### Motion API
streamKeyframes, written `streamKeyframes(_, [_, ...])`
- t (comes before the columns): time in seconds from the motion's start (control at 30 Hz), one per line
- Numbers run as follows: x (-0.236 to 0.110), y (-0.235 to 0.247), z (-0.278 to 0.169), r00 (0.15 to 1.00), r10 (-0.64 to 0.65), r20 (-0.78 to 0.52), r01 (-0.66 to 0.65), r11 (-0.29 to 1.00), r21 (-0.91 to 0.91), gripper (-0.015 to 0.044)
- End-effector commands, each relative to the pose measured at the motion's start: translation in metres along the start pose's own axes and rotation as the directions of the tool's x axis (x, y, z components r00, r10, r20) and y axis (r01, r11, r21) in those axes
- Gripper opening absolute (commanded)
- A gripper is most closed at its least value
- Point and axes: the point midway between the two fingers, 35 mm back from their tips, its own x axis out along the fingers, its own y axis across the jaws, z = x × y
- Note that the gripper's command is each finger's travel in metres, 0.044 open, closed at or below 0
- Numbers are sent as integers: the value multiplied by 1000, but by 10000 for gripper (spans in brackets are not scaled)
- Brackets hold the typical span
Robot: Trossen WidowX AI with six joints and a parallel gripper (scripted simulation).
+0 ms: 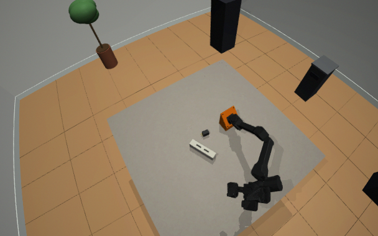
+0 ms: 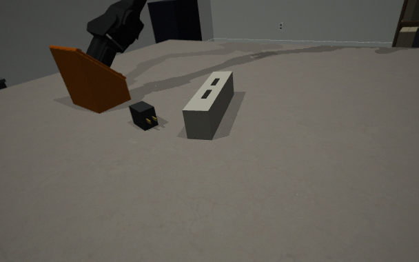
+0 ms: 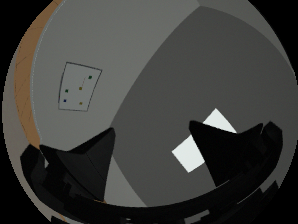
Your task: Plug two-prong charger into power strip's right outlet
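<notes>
On the tabletop point(image 2: 276, 179), left to right in the exterior view: orange wedge block point(image 2: 90, 83), with the arm's base mounted on it and the gripper well away at the arm's other end, spread wide and holding nothing. Then black charger point(image 2: 143, 114), lying on its side, prongs level, near the block and apart from the gripper. Then pale power strip point(image 2: 207, 106), slots facing up, probably so that the prongs go in straight from above. Charger not yet grasped.

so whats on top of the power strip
Only two dark outlet slots show on the power strip; nothing rests on it. The charger lies beside it. The shutters inside the slots cannot be seen.
</notes>
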Motion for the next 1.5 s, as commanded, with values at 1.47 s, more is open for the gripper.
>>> streamKeyframes(1.47, [-3,413,-146,501,863,-60,-858,486,-166,440])
